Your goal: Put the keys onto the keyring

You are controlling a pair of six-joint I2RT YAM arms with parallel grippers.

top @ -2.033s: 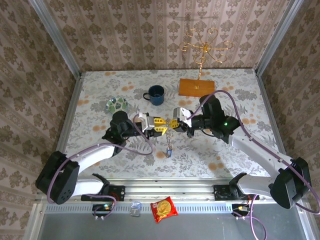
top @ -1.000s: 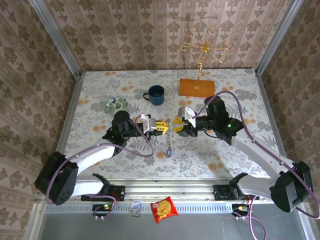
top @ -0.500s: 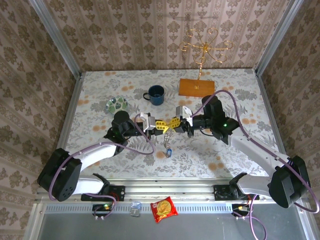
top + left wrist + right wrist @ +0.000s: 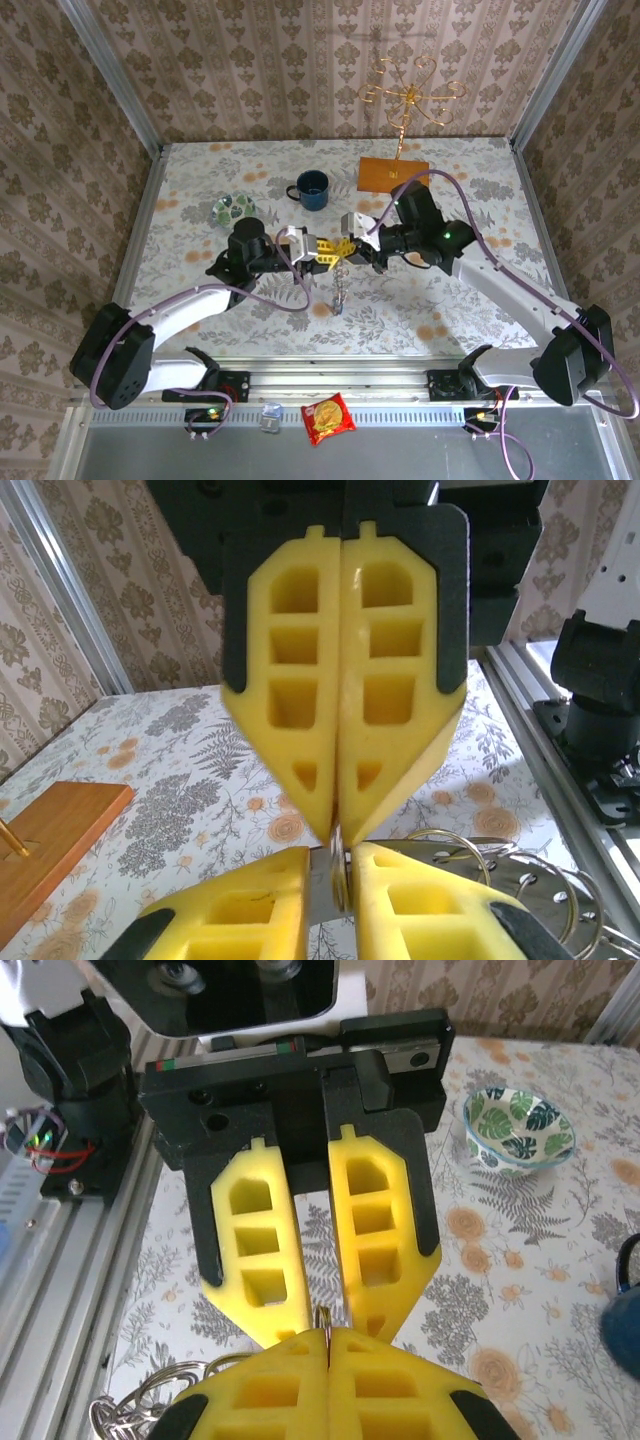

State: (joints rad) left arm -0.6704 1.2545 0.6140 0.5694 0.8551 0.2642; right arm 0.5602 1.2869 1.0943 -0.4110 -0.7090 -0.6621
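Observation:
Above the middle of the table my two grippers meet tip to tip. The keyring (image 4: 340, 262) sits edge-on between them as a thin metal ring (image 4: 346, 875). My right gripper (image 4: 328, 1336) is shut on its edge (image 4: 327, 1317). The yellow fingers (image 4: 262, 1260) of my left gripper (image 4: 329, 250) stand a little apart on either side of the ring, with patterned table showing in the gap. A bunch of silver wire rings (image 4: 480, 852) hangs from the keyring toward the table (image 4: 338, 298). The keys' coloured heads are too small to make out.
A blue mug (image 4: 312, 188) and a green-patterned dish (image 4: 233, 208) stand behind the left arm. The gold wire stand on its wooden base (image 4: 393, 173) is behind the right arm. A red snack packet (image 4: 328, 417) lies off the table by the front rail.
My right gripper, open a second ago, has shut on the ring. My left gripper's fingers have just closed slightly. The hanging bunch has swung a little; both arms stay at the middle.

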